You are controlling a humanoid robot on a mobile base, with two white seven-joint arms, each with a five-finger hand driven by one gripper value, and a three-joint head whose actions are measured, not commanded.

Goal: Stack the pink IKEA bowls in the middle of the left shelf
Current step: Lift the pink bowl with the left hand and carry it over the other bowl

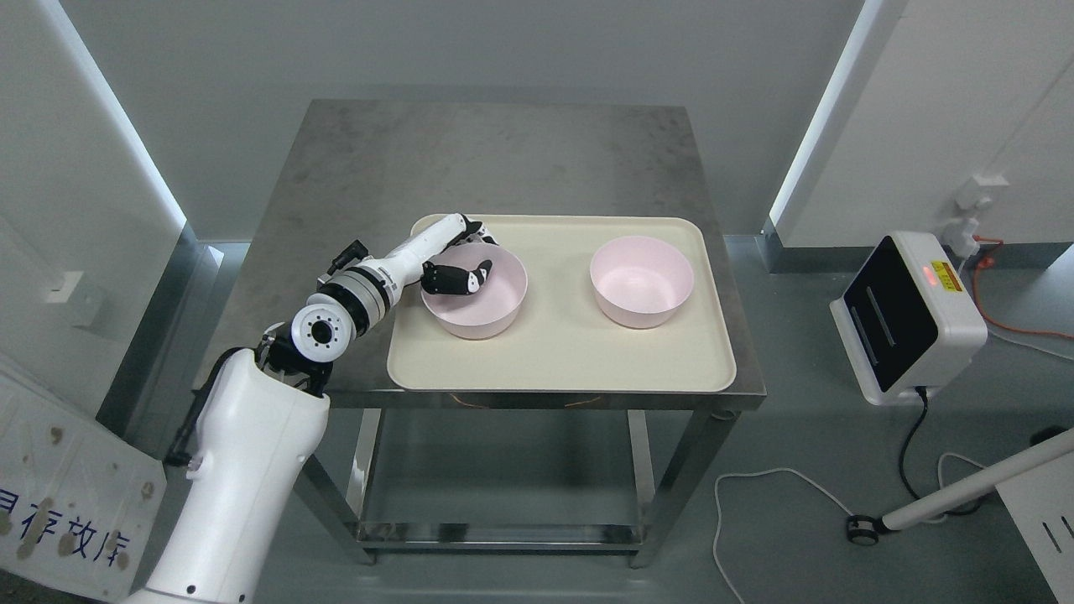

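Note:
Two pink bowls stand upright on a cream tray [570,361] on a steel table. The left bowl [478,315] sits at the tray's left part, the right bowl [642,281] toward its right. My left hand [460,267] reaches in from the lower left and grips the left bowl's back-left rim: the thumb lies inside the bowl, the other fingers [471,227] wrap outside the rim at the back. The bowl still rests on the tray. My right arm does not show.
The steel table [503,159] has bare surface behind the tray. A white device [910,315] with a black screen stands on the floor at right, with cables around it. White panels flank the table on both sides.

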